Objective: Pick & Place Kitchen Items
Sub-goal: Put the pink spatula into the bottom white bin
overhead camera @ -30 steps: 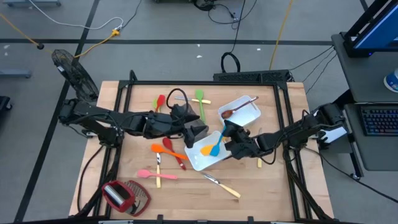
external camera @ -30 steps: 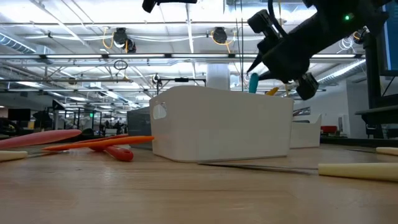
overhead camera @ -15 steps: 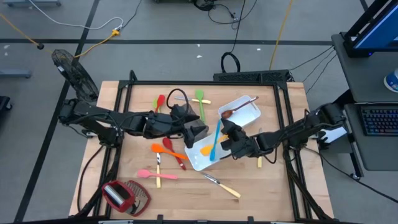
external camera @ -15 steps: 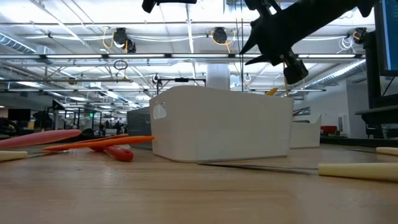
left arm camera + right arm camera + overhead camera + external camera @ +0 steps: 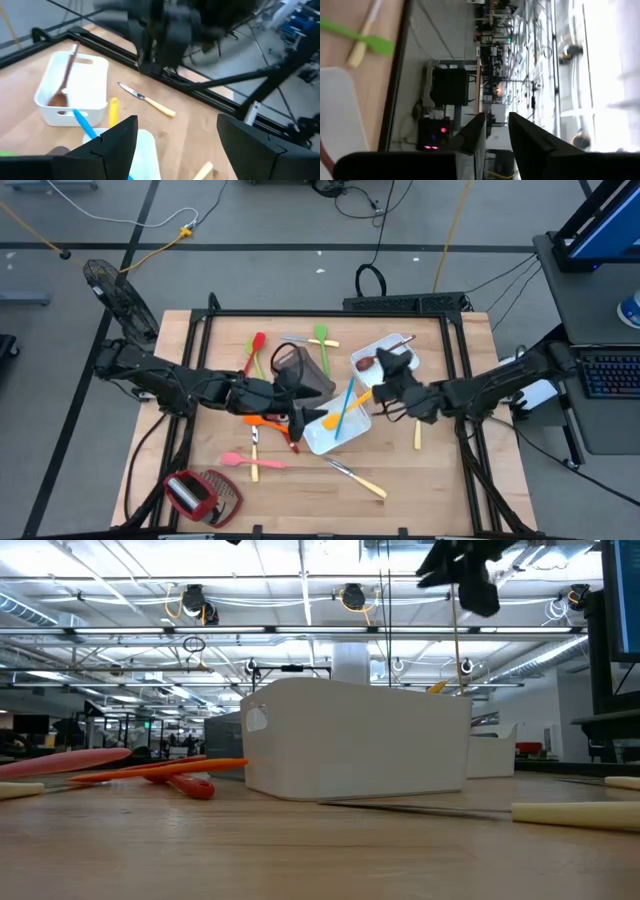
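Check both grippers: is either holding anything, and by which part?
Nothing. Left gripper is open and empty; right gripper is empty too; the blue spatula lies free in the white tray.

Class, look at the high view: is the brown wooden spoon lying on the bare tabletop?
No, the brown wooden spoon lies inside the far white tray, not on the wooden table.

Right claw (image 5: 388, 369) released blue spatula (image 5: 346, 402), lifted away.

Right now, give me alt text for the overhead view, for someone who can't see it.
Two dark robot arms meet over a wooden table; the left hand is open beside a white rectangular tray holding a blue spatula. Colourful utensils lie scattered, and a brown wooden spoon rests in a second white tray.
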Motion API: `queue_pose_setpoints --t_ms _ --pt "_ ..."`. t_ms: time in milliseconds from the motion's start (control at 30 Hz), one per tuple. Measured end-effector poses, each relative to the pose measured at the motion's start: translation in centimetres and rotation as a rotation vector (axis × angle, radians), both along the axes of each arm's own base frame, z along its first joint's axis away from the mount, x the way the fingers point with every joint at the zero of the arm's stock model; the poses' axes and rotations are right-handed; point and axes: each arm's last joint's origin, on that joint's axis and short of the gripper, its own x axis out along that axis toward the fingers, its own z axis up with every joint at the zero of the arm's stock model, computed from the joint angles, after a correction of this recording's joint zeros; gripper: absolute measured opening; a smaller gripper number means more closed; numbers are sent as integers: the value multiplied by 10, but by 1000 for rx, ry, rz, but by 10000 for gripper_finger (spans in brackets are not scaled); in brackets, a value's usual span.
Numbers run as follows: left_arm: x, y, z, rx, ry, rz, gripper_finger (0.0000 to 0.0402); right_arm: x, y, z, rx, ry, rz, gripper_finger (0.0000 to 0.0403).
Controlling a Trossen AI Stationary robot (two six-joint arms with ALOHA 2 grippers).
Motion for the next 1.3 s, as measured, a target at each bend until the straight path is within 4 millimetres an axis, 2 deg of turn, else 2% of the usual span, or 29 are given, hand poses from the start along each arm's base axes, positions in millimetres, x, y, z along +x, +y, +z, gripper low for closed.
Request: queue_pose_setpoints --t_ms 233,533,700,967,1200,1300 --pt "-2 -10 -1 -62 -5 14 278 -29 -9 33 111 -248 -9 73" --pt "-5 -7 -6 -356 -16 242 278 -66 -20 61 262 -556 -10 73" --pt "-8 -5 -14 -490 33 340 278 -86 -27 74 351 -723 5 73" --pt "-4 -7 -27 -559 81 405 278 -123 -33 85 598 -878 321 73" --pt "5 -9 -46 -597 148 449 278 -151 -37 77 845 -855 521 73" --pt "8 -10 -54 -686 191 469 278 -160 -37 75 945 -834 613 73"
